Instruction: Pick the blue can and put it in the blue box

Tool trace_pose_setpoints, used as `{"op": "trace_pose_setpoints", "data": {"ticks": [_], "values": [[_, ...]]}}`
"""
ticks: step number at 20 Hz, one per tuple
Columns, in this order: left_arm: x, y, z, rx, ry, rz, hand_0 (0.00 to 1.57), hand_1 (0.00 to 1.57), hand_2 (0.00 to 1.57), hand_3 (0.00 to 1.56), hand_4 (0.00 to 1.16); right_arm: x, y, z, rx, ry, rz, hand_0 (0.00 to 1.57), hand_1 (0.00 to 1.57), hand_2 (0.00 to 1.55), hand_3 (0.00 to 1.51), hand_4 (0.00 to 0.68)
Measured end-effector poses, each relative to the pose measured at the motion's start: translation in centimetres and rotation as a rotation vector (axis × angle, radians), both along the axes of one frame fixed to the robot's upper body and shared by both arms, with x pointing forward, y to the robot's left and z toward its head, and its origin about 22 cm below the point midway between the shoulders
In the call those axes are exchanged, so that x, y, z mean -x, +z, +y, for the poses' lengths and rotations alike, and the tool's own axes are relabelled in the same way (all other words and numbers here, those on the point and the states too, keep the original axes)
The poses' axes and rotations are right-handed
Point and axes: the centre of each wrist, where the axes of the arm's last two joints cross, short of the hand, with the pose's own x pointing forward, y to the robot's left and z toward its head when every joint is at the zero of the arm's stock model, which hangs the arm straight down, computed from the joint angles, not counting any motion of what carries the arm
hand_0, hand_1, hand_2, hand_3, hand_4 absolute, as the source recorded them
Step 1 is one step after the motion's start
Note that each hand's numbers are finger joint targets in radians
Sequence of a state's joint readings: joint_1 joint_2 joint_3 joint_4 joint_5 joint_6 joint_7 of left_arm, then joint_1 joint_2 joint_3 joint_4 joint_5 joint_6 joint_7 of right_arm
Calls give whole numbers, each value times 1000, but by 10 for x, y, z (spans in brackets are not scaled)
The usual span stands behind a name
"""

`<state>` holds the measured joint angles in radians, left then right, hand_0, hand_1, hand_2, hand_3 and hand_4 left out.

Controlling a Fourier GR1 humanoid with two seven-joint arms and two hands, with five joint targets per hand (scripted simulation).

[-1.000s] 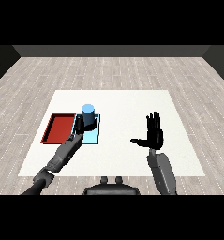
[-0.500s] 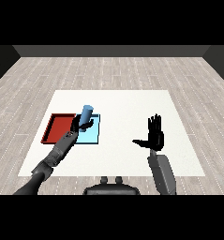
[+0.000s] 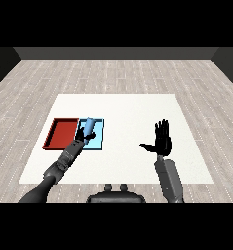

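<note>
Left hand [image 3: 81,135] is curled round the small blue cylindrical can [image 3: 88,126], held tilted over the light blue tray [image 3: 99,141], right of the red tray [image 3: 62,134]. Right hand [image 3: 161,141] is raised, fingers spread, holding nothing. Best practice: bring the can upright and low inside the rim before uncurling.

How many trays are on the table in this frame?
2. The flat red tray lies at the table's left; the flat light blue tray sits right beside it, partly covered by the left hand holding the blue can. None appear hidden.
</note>
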<state>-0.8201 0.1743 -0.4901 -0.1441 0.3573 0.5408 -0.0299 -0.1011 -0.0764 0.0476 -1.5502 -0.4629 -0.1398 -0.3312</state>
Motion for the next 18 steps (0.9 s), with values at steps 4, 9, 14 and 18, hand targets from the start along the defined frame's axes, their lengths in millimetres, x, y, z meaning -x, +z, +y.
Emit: {"op": "trace_pose_setpoints", "data": {"ticks": [4, 9, 14, 18], "values": [[0, -1, 8, 58, 68, 12, 236, 236, 0, 0, 468, -8, -3, -2, 12, -8, 8, 0, 0, 0, 0, 0], [-4, 2, 8, 49, 51, 67, 0, 0, 0, 0, 0, -9, -2, -7, 16, -14, 3, 0, 0, 0, 0, 0], [-6, 4, 10, 30, 49, 62, 0, 0, 0, 0, 0, -8, -6, -9, 7, -10, -10, 0, 0, 0, 0, 0], [-12, 13, 9, 67, 47, -85, 0, 0, 0, 0, 0, -7, -5, 0, 10, 1, -16, 0, 0, 0, 0, 0]]}}
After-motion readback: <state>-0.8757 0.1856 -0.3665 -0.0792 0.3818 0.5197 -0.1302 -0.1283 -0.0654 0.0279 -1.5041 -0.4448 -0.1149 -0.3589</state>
